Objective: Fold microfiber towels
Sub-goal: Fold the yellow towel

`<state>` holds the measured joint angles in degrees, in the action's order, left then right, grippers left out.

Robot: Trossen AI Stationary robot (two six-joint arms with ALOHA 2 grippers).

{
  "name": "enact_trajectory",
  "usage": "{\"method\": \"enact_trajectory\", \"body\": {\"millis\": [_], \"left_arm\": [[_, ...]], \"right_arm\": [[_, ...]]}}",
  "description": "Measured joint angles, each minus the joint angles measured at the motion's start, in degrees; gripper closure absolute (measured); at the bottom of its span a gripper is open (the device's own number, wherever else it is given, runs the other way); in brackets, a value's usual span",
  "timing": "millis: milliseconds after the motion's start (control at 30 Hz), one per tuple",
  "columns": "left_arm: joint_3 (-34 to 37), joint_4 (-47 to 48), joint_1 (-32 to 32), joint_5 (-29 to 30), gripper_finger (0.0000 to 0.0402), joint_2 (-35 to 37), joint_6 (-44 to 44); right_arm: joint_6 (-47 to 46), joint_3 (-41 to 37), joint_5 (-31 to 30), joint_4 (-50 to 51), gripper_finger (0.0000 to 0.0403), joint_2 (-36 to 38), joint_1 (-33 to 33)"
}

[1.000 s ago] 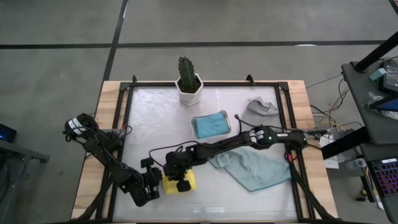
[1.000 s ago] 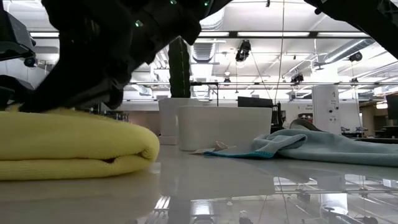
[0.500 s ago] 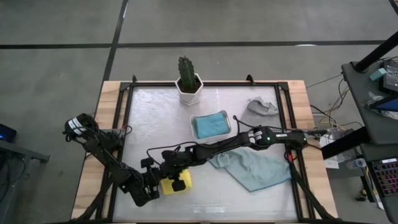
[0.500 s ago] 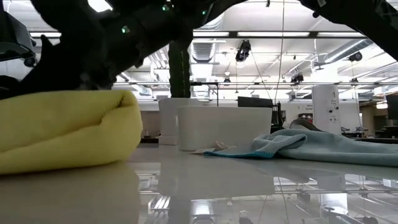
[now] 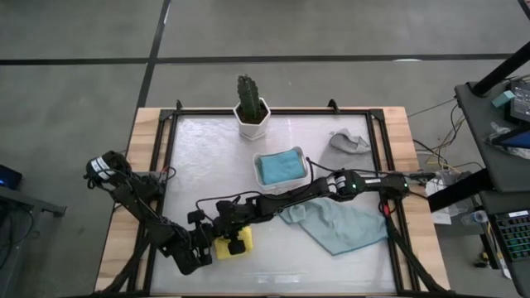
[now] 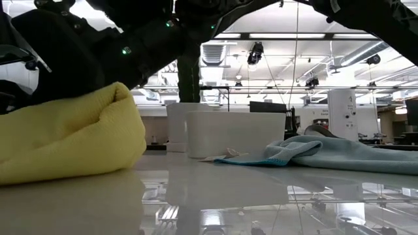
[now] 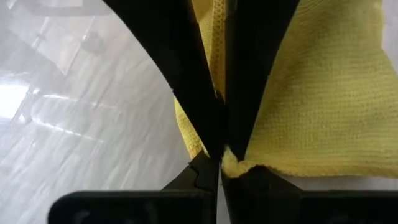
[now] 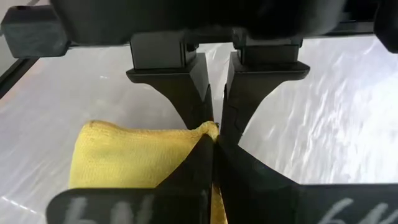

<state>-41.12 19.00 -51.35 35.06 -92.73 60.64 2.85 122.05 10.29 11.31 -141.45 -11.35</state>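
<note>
Yellow microfiber towel (image 5: 233, 246), folded, sits near the tabletop's (image 5: 273, 273) seven o'clock edge, pinched by both claws. The left claw (image 7: 222, 152) is clamped on its edge, and the right claw (image 8: 212, 138) is closed on the fold from the two o'clock side.

Bright, even light falls from ceiling strip lamps (image 6: 366, 38) in the room beyond the table (image 5: 273, 265), whose glossy top throws pale glare near the cactus pot (image 5: 251, 116) and mirrors those lamps in the low view. Shadows under the arms are soft and faint. In the low view the yellow towel (image 6: 72, 140) close to the lens is blurred while the far room is sharper; the dark arms above it are silhouettes against the lamps.
</note>
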Motion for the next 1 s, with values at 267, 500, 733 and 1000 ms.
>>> {"method": "enact_trajectory", "body": {"millis": [267, 500, 733, 1000], "left_arm": [[-0.51, 0.02, 0.01, -3.17, 0.0364, 0.42, -0.07], [-1.27, 5.07, -0.02, -9.37, 0.0274, 3.55, 0.19], [-1.29, 5.95, -0.02, -13.74, 0.0258, 8.56, 0.5], [-2.17, 5.56, -0.02, -13.52, 0.0271, 11.45, 0.5]], "right_arm": [[-0.62, -0.08, 0.03, 1.91, 0.0385, -0.04, 0.0], [-1.79, -0.1, 0.01, 2.22, 0.0328, -0.09, 0.02], [-1.77, 0.78, 0.01, 4.23, 0.0286, 0.56, 0.15], [-1.08, 3.26, 0.03, 9.74, 0.0279, 0.68, 0.26]]}}
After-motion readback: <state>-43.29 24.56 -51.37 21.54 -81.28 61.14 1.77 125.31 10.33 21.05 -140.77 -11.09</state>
